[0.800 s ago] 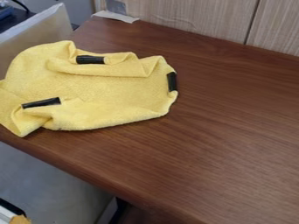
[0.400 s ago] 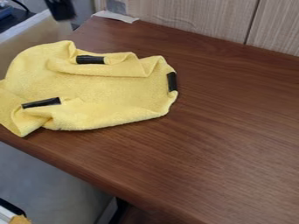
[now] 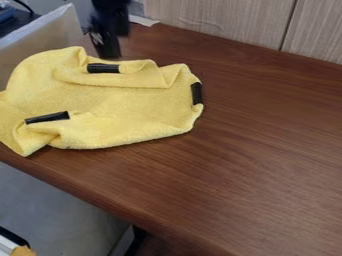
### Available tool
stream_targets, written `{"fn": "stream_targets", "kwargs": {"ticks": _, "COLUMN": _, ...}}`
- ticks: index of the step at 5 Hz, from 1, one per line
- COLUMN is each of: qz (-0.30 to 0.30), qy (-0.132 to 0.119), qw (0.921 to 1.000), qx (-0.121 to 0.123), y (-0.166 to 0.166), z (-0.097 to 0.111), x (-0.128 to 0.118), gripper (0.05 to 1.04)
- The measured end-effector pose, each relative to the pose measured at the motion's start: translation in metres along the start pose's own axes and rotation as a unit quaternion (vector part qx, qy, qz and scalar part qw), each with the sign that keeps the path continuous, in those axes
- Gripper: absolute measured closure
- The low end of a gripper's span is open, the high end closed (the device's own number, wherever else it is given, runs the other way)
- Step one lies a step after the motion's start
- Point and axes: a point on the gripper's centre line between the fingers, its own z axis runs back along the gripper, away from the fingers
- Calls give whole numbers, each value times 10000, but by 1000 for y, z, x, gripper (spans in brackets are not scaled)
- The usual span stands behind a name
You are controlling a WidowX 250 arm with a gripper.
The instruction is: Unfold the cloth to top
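While the gripper (image 3: 109,54) hangs dark and blurred just beyond the far edge of the yellow cloth (image 3: 127,107), the cloth lies loosely crumpled on the brown wooden surface (image 3: 267,150). It cannot be told whether the jaws are spread or pressed together, nor whether they touch the cloth. The gripper's lower end is near the far black strip (image 3: 103,68), which sits on the cloth's far side, toward its left half.

A right-hand black strip (image 3: 196,93) stands nearly upright in the view along the cloth's right edge. A near black strip (image 3: 47,118) lies at a slight slant toward the cloth's near left corner, next to a bunched fold that juts toward the near edge of the surface. Along the cloth's far side, a thick fold of fabric runs from beside the far black strip to the right, where it rises into a small peak. The middle of the cloth is smoother, with shallow wrinkles, and its right edge is rounded. At its left, the cloth reaches the border of the view.

To the right of the cloth, the surface stretches away with its wood grain showing. Beyond the cloth stands a pale wood-grained panel (image 3: 220,20), with a whitish strip (image 3: 143,21) at its foot, just to the right of the gripper. Beyond the cloth's left part is a pale, light-rimmed sheet (image 3: 40,40), and farther off is a dark cable (image 3: 24,6).
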Motion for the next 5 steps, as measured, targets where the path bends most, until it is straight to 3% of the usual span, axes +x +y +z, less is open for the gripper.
{"fn": "stream_targets", "kwargs": {"ticks": 1, "qz": -234, "qy": 41, "qw": 9997, "qx": -113, "y": 7, "z": -18, "x": -1, "gripper": 83}}
{"fn": "stream_targets", "kwargs": {"ticks": 3, "qz": -212, "qy": 59, "qw": 9997, "qx": -85, "y": 9, "z": -16, "x": -6, "gripper": 83}}
{"fn": "stream_targets", "kwargs": {"ticks": 4, "qz": -266, "qy": 97, "qw": 9996, "qx": -58, "y": 9, "z": -17, "x": -7, "gripper": 133}}
{"fn": "stream_targets", "kwargs": {"ticks": 5, "qz": -312, "qy": 121, "qw": 9994, "qx": -68, "y": 7, "z": -22, "x": -9, "gripper": 422}}
